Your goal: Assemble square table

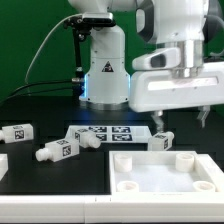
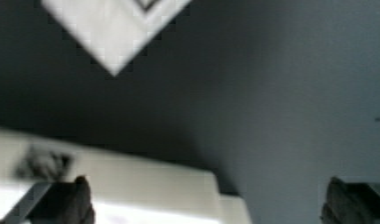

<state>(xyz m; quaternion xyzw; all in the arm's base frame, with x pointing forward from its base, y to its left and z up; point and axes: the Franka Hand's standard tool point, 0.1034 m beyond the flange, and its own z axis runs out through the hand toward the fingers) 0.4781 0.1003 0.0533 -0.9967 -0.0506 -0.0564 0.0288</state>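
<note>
Nearest the exterior camera the square panel [image 1: 165,172] is seen, lying flat on the black tabletop [image 1: 40,190] at the exterior view's lower right, its corner sockets turned upward and all unfilled. From the exterior view's left, a leftmost leg [image 1: 18,132] is found on its side. Next come a second leg [image 1: 58,151] and a third leg [image 1: 88,140] close together, the third at the edge of the marker board [image 1: 112,132]. All three lie well apart from the arm. Behind the board the robot base [image 1: 104,75] is placed.

Further right, a fourth leg [image 1: 160,140] is seen just behind the panel's far edge. The gripper [image 1: 182,120] is held above it, its fingers [image 2: 62,200] spread wide with nothing between them. That leg is judged to sit below the finger on the exterior view's left rather than centred in the gap. A small shift toward that side would therefore be needed before any descent. Its long axis runs roughly left to right in the exterior view. The panel's rim, just beside the leg, is the nearest obstruction.
</note>
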